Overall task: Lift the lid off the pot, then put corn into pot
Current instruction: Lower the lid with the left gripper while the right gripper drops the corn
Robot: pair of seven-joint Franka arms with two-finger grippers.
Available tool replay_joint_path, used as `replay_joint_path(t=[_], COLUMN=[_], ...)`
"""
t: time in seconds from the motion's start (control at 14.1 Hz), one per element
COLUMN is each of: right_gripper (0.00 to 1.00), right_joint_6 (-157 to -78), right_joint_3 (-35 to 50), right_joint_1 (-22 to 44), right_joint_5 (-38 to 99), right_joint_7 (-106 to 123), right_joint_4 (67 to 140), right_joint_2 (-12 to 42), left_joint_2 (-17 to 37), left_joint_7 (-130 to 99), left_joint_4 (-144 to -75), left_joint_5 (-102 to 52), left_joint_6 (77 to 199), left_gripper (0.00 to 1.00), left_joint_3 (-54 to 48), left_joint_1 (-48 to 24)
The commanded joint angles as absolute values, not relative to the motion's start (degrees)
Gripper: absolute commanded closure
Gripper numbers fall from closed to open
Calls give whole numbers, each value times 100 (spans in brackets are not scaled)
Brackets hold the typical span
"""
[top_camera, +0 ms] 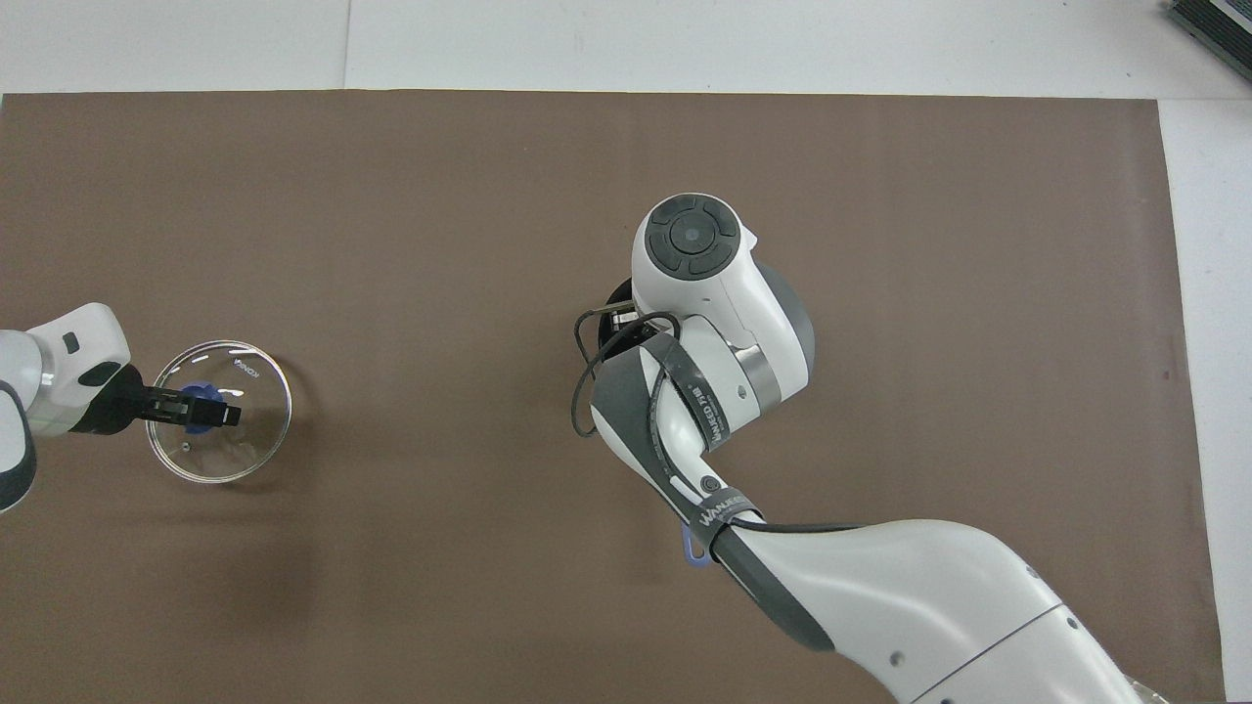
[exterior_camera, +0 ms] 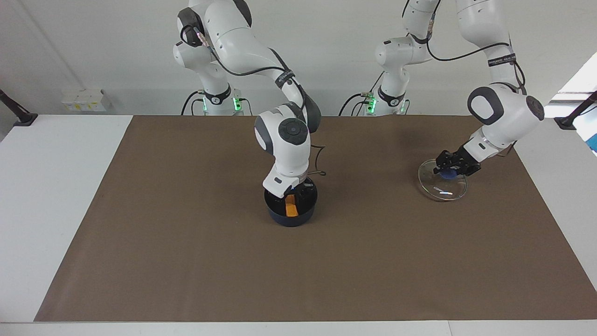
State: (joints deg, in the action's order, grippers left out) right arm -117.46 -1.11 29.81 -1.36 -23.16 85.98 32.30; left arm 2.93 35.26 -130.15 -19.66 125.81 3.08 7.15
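Resting inside the pot [exterior_camera: 290, 215], directly under the right hand [exterior_camera: 295, 192], the corn [exterior_camera: 291, 206] seems just delivered; whether this hand is open or closed I cannot tell. The left hand [exterior_camera: 451, 169] is closed on the blue knob of the lid [exterior_camera: 441, 191], which sits low over the counter [exterior_camera: 186, 261] at the left arm's end, tilted. Next, I judge, the right hand should rise straight out, and the left one may lay the lid down.
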Motion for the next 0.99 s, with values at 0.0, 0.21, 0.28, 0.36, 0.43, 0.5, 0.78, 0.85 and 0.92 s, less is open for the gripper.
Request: replay_joint_path(t=[0.0, 0.21, 0.28, 0.36, 0.43, 0.5, 0.78, 0.85, 0.92], right_gripper=[0, 0, 0, 0, 0, 0, 0, 0, 0], right_joint_6=[-11848, -11751, -11664, -11472, -11304, -11155, -10496, -10320, -10101], right_joint_3=[-53, -105, -132, -132, -132, -141, -141, -141, -141], right_joint_1=[2909, 2874, 2822, 2665, 2533, 2444, 1900, 1785, 1610], right_joint_5=[-88, -88, -97, -123, -175, -202, -229, -229, -211], right_joint_7=[-2232, -2399, -2460, -2461, -2461, -2452, -2364, -2347, -2277], right_joint_4=[8728, 8727, 8728, 8736, 8728, 8728, 8719, 8719, 8719], right_joint_2=[3076, 2752, 2577, 2375, 2199, 2023, 1364, 1188, 1013], left_joint_2=[97, 105, 105, 149, 184, 263, 509, 536, 545], left_joint_7=[3683, 3683, 3665, 3656, 3639, 3630, 3577, 3551, 3464], left_joint_4=[-13298, -13298, -13289, -13202, -13071, -13008, -12377, -12192, -12077], left_joint_5=[-2109, -2101, -2101, -2101, -2101, -2101, -2092, -2022, -1961], left_joint_6=[12841, 12867, 12858, 12780, 12745, 12735, 12508, 12472, 12472], left_gripper=[100, 51, 1, 0, 0, 0, 0, 0, 0], left_joint_3=[264, 264, 264, 264, 264, 264, 264, 255, 255], left_joint_1=[765, 765, 756, 730, 721, 712, 677, 642, 563])
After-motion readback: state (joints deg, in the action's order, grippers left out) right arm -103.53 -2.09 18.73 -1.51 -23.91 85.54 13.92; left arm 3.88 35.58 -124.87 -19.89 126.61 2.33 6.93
